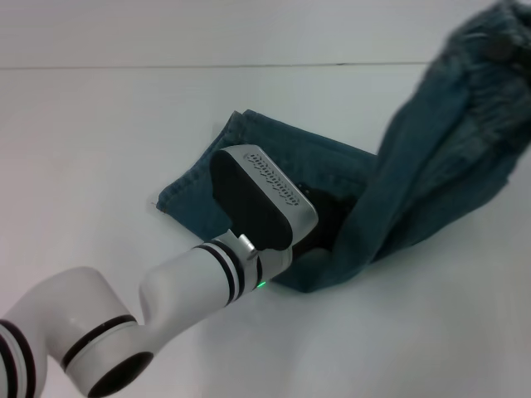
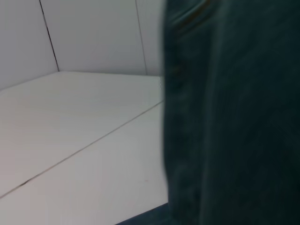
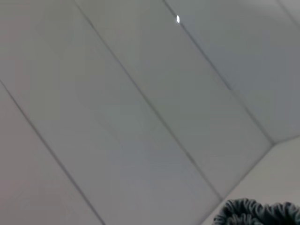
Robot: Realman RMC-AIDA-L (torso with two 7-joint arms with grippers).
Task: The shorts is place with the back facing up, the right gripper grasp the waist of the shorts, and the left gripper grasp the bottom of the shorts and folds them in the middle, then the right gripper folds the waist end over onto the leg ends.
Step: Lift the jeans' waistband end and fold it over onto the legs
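Observation:
The blue denim shorts (image 1: 274,157) lie on the white table (image 1: 99,141), leg ends toward the left. Their waist end (image 1: 477,91) is lifted off the table and rises to the upper right corner of the head view. The right gripper's dark fingertips just show at the head view's right edge; the right wrist view shows only a bunched bit of denim (image 3: 260,213) at its edge. My left arm (image 1: 191,282) reaches in from the lower left. Its gripper (image 1: 319,222) is low over the shorts' near edge, mostly hidden under the wrist housing. Dark denim (image 2: 234,117) fills half of the left wrist view.
A white wall (image 1: 249,33) stands behind the table. Table seams (image 2: 84,150) run across the surface in the left wrist view. The right wrist view looks at white panels (image 3: 117,117).

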